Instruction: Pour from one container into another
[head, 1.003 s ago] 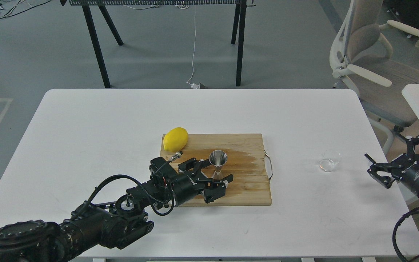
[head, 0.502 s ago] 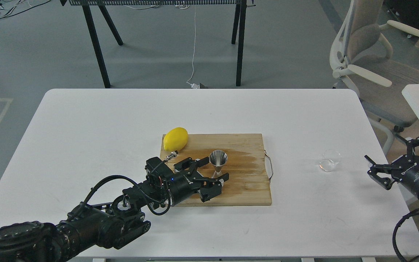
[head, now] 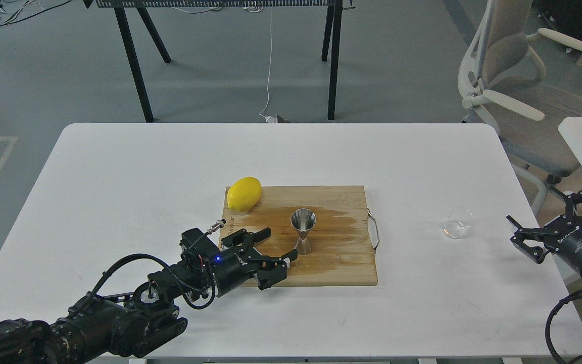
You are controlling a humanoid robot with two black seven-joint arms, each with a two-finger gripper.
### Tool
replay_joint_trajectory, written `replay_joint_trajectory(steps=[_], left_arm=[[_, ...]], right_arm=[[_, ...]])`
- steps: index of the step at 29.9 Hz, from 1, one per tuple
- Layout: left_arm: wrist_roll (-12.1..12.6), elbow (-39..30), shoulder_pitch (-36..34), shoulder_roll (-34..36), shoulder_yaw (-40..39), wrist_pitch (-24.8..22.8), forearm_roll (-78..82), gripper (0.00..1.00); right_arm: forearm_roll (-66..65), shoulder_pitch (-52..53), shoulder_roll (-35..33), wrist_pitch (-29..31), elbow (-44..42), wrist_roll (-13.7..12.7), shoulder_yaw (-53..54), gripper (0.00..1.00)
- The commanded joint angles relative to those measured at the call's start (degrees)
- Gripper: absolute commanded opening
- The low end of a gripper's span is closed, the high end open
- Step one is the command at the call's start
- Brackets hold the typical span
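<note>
Two black arms reach over a white desk [head: 119, 167]; the left hand [head: 277, 246], fingers apart and holding nothing, now hovers at the near left edge of a wooden board [head: 341, 263]; a second ago those same spread fingers stood on either side of the jigger's lower cone, and half a second ago they were already sliding away toward the robot; the hand has drawn back and let the jigger alone.

The jigger [head: 303, 231], shiny steel and hourglass-shaped, stands upright near the middle of the board on a darker, damp-looking patch, in the same spot throughout; a lemon [head: 244, 193] rests on the board's far left corner.

The cup [head: 458, 223], small clear glass, sits on the bare desk well to the right of the board, apart from everything; whether it holds any liquid is too faint to tell.

The right hand [head: 556, 221], fingers spread and empty, hangs near the desk's right edge, just right of the cup, barely shifted over the last second.

Judging from this, the jigger is left as receiver, and the pour has not yet begun; the likely next move is for the right hand to take the cup.
</note>
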Motion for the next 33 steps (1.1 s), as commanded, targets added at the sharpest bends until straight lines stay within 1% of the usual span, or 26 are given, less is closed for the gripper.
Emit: replay_joint_trajectory(steps=[1,3,7,9,13,14,17,20,22,25,28,33], left_arm=[[0.0,-8.4,0.4,6.6,-1.4,0.0,-1.8,0.94],[0.0,-14.6,-0.3,12.9,-2.0,0.0,-5.9,0.94],[0.0,-24.3,-1.9,24.1,-3.0,0.0,-17.7,0.94],[0.0,-27.3,-2.1,27.5,-4.5,0.0,-23.0,0.94],[0.0,-30.5,-1.6,30.6,-10.9,0.0,-31.0,0.94],[0.0,-30.5,-1.3,31.0,-12.7,-4.1,-32.5,0.94],[0.0,-29.5,-1.2,31.8,-15.4,-21.3,-37.3,0.95],[0.0,-27.6,-1.4,33.1,-16.9,-36.6,-44.3,0.95],[0.0,-26.1,-1.5,33.3,-17.6,-44.9,-49.6,0.96],[0.0,-19.8,-2.1,33.4,-18.4,-56.0,-58.7,0.98],[0.0,-12.9,-3.2,33.4,-19.0,-56.0,-69.0,0.99],[0.0,-2.7,-4.0,33.1,-21.1,-56.0,-86.7,0.99]], right_arm=[[0.0,0.0,-0.1,0.0,-0.1,0.0,0.0,1.0],[0.1,-0.1,-0.2,0.0,-0.1,0.2,0.7,1.0],[0.1,-0.1,0.0,0.0,0.0,0.2,1.5,1.0],[0.2,-0.1,0.1,0.0,0.1,0.2,1.6,1.0],[0.3,0.1,0.9,0.0,0.2,0.2,3.0,1.0],[0.3,0.1,1.5,0.0,0.2,0.3,3.9,1.0],[0.4,0.2,3.2,0.0,0.0,0.2,7.7,1.0],[0.5,0.3,3.3,0.0,0.3,-0.2,8.1,1.0],[0.4,0.5,3.3,0.0,0.2,-0.3,7.8,1.0],[0.5,0.7,3.4,0.0,0.6,-0.5,7.6,1.0],[1.7,1.0,3.5,0.0,1.6,-0.5,8.5,1.0],[10.3,-0.4,1.5,0.0,8.2,-0.5,8.5,0.99]])
